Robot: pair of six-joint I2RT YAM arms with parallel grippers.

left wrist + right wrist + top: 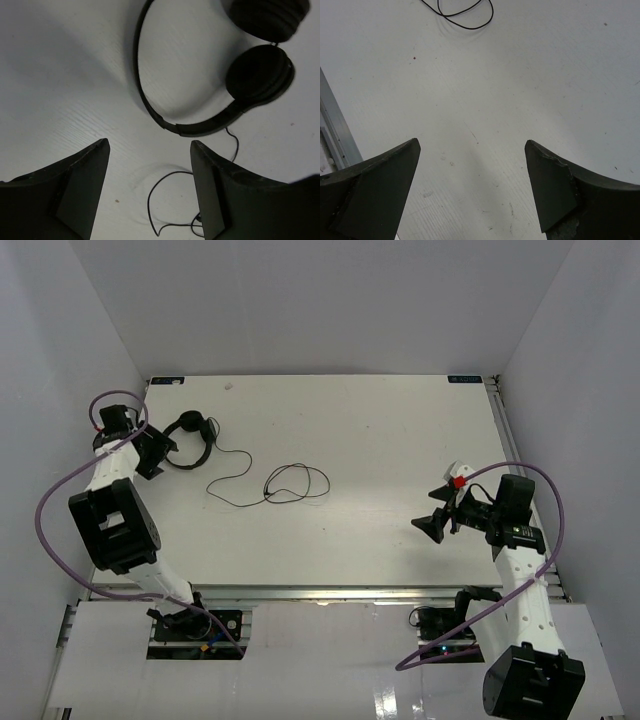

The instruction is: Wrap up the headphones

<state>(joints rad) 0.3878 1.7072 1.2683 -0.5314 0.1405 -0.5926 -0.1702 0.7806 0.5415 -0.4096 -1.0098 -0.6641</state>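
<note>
While the left gripper (157, 453) hovers at the far-left side of the tabletop (380, 430), jaws spread wide with nothing in them, the headphones (191, 426) lie flat just beside it. The wrist view shows the thin headband (172, 129) arching right ahead of the jaws, with the two earcups (259, 75) close together at its ends. They look light, and that band is likely springy. The firm band looks the better hold, since the soft pads would squash. Moving right, the cord (267, 483) trails off the cup and sprawls in loose loops mid-table. It is limp and thin, so it will probably slip and snag. Far right, well apart from it all, the right gripper (425, 510) also holds its jaws wide and empty.
</note>
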